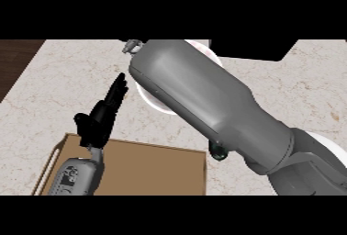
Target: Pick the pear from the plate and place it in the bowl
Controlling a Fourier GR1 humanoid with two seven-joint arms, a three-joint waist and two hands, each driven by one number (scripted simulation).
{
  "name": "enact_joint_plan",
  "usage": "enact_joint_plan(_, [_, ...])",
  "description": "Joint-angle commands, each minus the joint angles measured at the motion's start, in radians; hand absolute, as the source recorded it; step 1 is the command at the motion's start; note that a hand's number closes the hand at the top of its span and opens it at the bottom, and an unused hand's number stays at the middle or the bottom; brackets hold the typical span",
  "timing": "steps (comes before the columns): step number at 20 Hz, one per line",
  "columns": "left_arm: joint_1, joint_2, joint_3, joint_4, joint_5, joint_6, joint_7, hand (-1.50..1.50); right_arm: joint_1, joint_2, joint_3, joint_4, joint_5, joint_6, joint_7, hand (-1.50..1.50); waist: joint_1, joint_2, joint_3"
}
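One forearm, the right [203, 105], crosses mid-frame toward upper centre, hiding its hand; fingers cannot be told. Pear not visible, probably beneath it on the plate [146, 98]. Left hand [105, 112], centre-left, rests with straight fingers, holding nothing. Bowl [332, 147] edge lower right.

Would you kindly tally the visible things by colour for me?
Grey: 2, left forearm, right forearm.
Black: 2, left hand, block at top edge.
White: 2, rim behind right forearm, rim at right edge.
Brown: 1, board.
Total: 7.
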Motion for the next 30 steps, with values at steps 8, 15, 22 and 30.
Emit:
enact_joint_plan(8, [-0.003,0.003,0.012,-0.022,-0.011,0.020,0.013,0.00,0.013,0.007,0.033,0.223,-0.037,-0.043,0.099,1.50,-0.039,0.002,0.003])
enact_joint_plan(15, [0.036,0.007,0.030,-0.047,0.009,0.017,0.021,0.00,0.202,0.007,0.015,0.322,-0.026,-0.173,-0.035,1.50,-0.061,0.000,0.005])
enact_joint_plan(22, [0.087,0.025,0.034,-0.078,0.016,-0.003,-0.001,0.00,0.265,0.007,-0.147,0.272,-0.225,-0.170,-0.216,-1.50,-0.061,0.000,0.006])
enact_joint_plan(30, [0.070,0.030,0.049,-0.070,0.011,0.005,0.011,0.00,0.361,0.007,-0.153,0.132,-0.294,-0.334,-0.450,-1.50,-0.080,-0.006,0.006])
